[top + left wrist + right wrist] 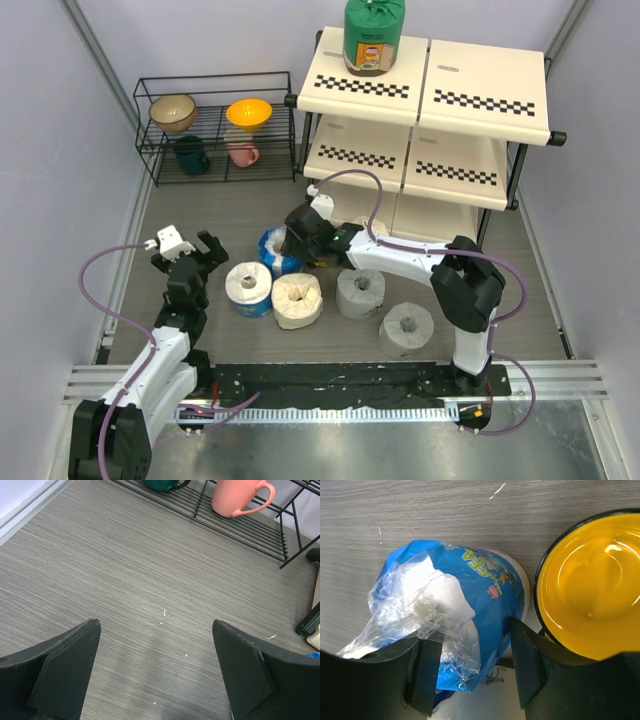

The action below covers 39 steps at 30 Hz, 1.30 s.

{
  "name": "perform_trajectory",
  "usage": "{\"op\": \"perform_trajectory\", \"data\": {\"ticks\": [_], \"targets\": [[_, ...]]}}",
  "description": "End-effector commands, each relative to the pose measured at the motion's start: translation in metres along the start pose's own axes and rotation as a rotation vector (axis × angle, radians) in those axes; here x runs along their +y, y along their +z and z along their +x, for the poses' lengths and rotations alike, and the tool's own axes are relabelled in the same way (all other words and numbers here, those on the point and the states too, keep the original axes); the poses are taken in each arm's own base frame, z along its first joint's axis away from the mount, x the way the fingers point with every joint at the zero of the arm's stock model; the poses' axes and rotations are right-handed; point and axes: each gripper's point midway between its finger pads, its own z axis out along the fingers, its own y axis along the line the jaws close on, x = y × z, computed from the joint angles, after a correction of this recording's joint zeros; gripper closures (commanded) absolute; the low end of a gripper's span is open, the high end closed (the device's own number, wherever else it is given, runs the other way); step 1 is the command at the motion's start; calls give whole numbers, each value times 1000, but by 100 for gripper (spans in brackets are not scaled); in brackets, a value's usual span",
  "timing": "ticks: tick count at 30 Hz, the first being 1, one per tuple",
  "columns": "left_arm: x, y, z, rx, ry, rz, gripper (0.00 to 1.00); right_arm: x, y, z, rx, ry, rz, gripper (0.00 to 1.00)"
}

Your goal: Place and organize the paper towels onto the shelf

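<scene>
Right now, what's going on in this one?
The right gripper straddles a blue-wrapped roll lying on the table beside a yellow cup. Whether it has gripped the roll isn't clear. The left gripper hangs open over bare table. One green roll stands on the top tier of the shelf. At least four other rolls sit on the table near the arms.

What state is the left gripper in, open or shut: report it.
Open. The left gripper shows its fingers wide apart in the wrist view, only bare table between them.
</scene>
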Motion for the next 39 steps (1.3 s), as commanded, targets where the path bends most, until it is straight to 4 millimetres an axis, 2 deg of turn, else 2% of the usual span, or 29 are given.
{"op": "perform_trajectory", "data": {"ticks": [1, 8, 12, 13, 16, 19, 20, 22, 23, 25, 26, 29, 30, 32, 34, 36, 37, 39], "targets": [[-6, 2, -21, -60, -35, 6, 0, 5, 6, -9, -24, 14, 7, 42], [-6, 2, -21, -60, -35, 6, 0, 1, 14, -4, -4, -14, 32, 44], [-5, 2, -21, -60, -35, 5, 0, -2, 17, 0, 8, -27, 45, 54], [-5, 1, -20, -60, -35, 5, 0, -3, 16, 0, 7, -29, 46, 63], [-5, 1, -21, -63, -36, 6, 0, -3, 9, -6, -12, -26, 44, 75], [-4, 1, -21, -64, -38, 1, 0, -1, -3, -19, -57, -30, 27, 77], [-4, 1, -22, -66, -39, 2, 0, 7, -16, -32, -92, -23, -2, 77], [-5, 1, -21, -65, -39, 3, 0, 12, -30, -47, -136, -39, -28, 78], [-5, 1, -22, -67, -39, 3, 0, 21, -49, -62, -174, -32, -63, 78], [-5, 1, -22, -67, -39, 3, 0, 30, -69, -79, -218, -38, -102, 78], [-4, 1, -22, -66, -39, 1, 0, 37, -88, -92, -252, -47, -136, 78], [-4, 1, -21, -65, -38, 0, 0, 49, -121, -115, -311, -57, -197, 78], [-4, 1, -21, -65, -40, 0, 0, 54, -143, -126, -343, -52, -232, 78], [-4, 1, -21, -64, -38, 0, 0, 61, -169, -141, -381, -58, -278, 78], [-5, 1, -21, -64, -38, 1, 0, 68, -206, -159, -435, -49, -337, 78], [-4, 1, -21, -64, -39, 0, 0, 71, -232, -172, -473, -58, -368, 78], [-4, 1, -21, -64, -38, 0, 0, 73, -260, -185, -512, -51, -398, 78], [-4, 1, -22, -66, -39, 1, 0, 68, -290, -204, -581, -46, -394, 79]]}}
